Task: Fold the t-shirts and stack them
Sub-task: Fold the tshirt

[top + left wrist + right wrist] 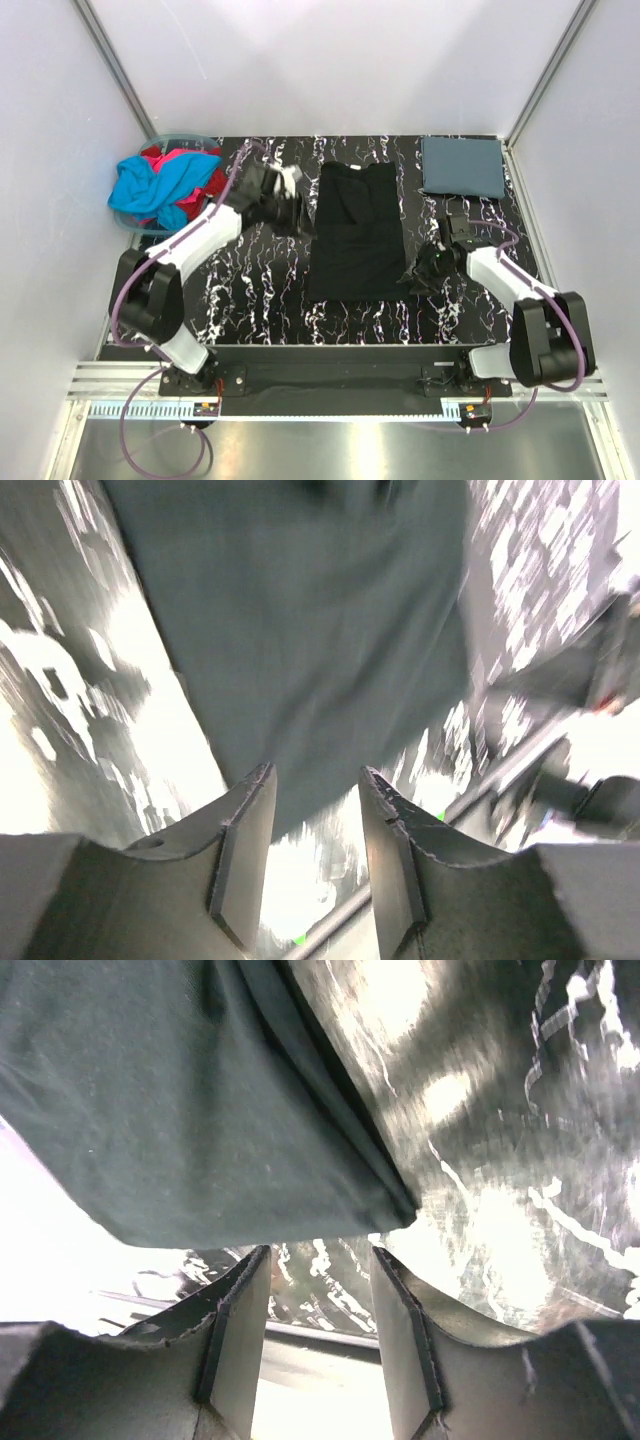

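Observation:
A black t-shirt (pixel 355 232) lies folded into a long strip on the middle of the marbled table (pixel 260 290). It also shows in the left wrist view (pixel 310 630) and the right wrist view (pixel 190 1100). My left gripper (pixel 297 212) is open and empty just left of the shirt's upper left edge; in its wrist view it (pixel 315 800) hovers at the cloth's edge. My right gripper (pixel 420 272) is open and empty at the shirt's lower right corner (pixel 318 1270). A slate blue-grey shirt (pixel 461 166) lies folded at the back right. Cyan (pixel 152 188) and red (pixel 205 184) shirts are heaped at the back left.
A pale translucent tub (pixel 180 137) holds the cyan and red heap at the table's back left corner. White walls close in the table on three sides. A metal rail (pixel 330 372) runs along the near edge by the arm bases.

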Robot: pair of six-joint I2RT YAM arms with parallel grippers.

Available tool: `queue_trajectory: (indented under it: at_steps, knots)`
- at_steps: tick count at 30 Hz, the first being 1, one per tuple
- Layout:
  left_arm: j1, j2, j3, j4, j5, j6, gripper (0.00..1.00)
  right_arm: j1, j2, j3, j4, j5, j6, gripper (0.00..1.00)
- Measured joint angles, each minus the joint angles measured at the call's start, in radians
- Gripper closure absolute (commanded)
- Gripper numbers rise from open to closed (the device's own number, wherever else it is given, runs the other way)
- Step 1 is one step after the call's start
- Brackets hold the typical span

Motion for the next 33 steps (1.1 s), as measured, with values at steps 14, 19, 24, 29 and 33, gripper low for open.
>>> queue_trajectory:
  at_steps: [14, 19, 24, 29, 33]
  knots:
    - [-0.145, -0.093, -0.503, 0.149, -0.02, -0.091, 0.51, 0.0, -0.072, -0.173, 0.064, 0.056, 0.214, 0.52]
    - [-0.184, -0.103, -0.576, 0.269, -0.014, -0.17, 0.51, 0.0, -0.105, -0.213, 0.094, 0.08, 0.249, 0.58]
    - [-0.189, -0.104, -0.591, 0.33, -0.035, -0.211, 0.51, 0.0, -0.116, -0.229, 0.131, 0.097, 0.267, 0.63]
    - [-0.189, -0.104, -0.61, 0.388, -0.054, -0.254, 0.51, 0.0, -0.122, -0.25, 0.178, 0.108, 0.273, 0.93]
    - [-0.189, -0.1, -0.616, 0.419, -0.06, -0.272, 0.52, 0.0, -0.122, -0.257, 0.201, 0.114, 0.273, 1.0]
